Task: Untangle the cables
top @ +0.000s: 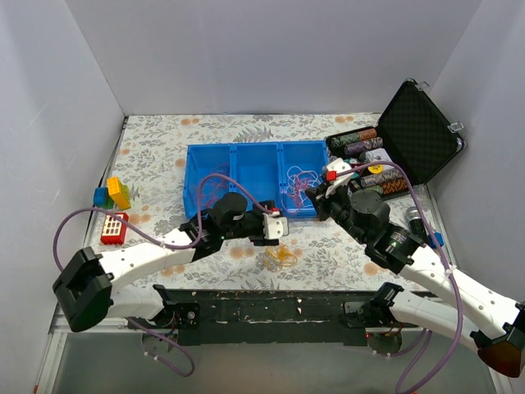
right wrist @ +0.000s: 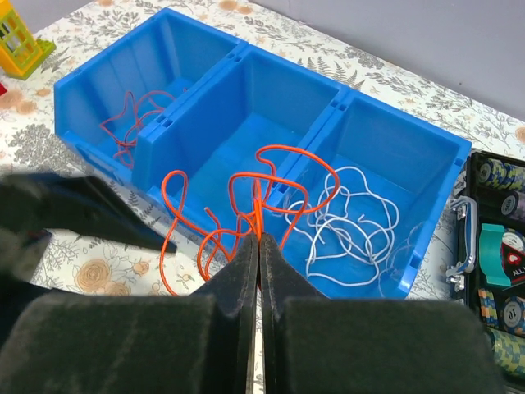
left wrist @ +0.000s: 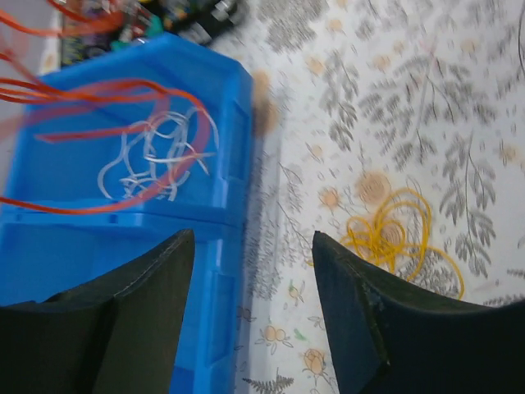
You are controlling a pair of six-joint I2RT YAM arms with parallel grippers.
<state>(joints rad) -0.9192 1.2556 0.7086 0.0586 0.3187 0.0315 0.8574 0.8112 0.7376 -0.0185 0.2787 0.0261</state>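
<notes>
The right gripper [right wrist: 259, 245] has its fingers pressed together on the orange cable [right wrist: 256, 209], pinching it where several strands meet. It sits at the near wall of the blue bin [right wrist: 394, 123], about where the divider between the middle and right compartments comes forward. From the pinch the orange loops fan up and away over that divider, sprawling mostly sideways along the bin rather than hanging straight.

The white cable [right wrist: 349, 222] lies in the right compartment, and one orange loop crosses over it. From here I can't tell whether the two are hooked together or only overlap. The dark red cable [right wrist: 131, 123] is in the left compartment, well apart.

The middle compartment [right wrist: 246, 115] has bare floor, just ahead and to the left of the pinch. To my eye that is the open way to go, pulling left away from the white.

The left gripper [left wrist: 250, 238] hovers with its fingers apart over the bin's near wall. The yellow cable [left wrist: 394, 234] lies on the table just outside that wall. The left arm is the nearer one to it.
</notes>
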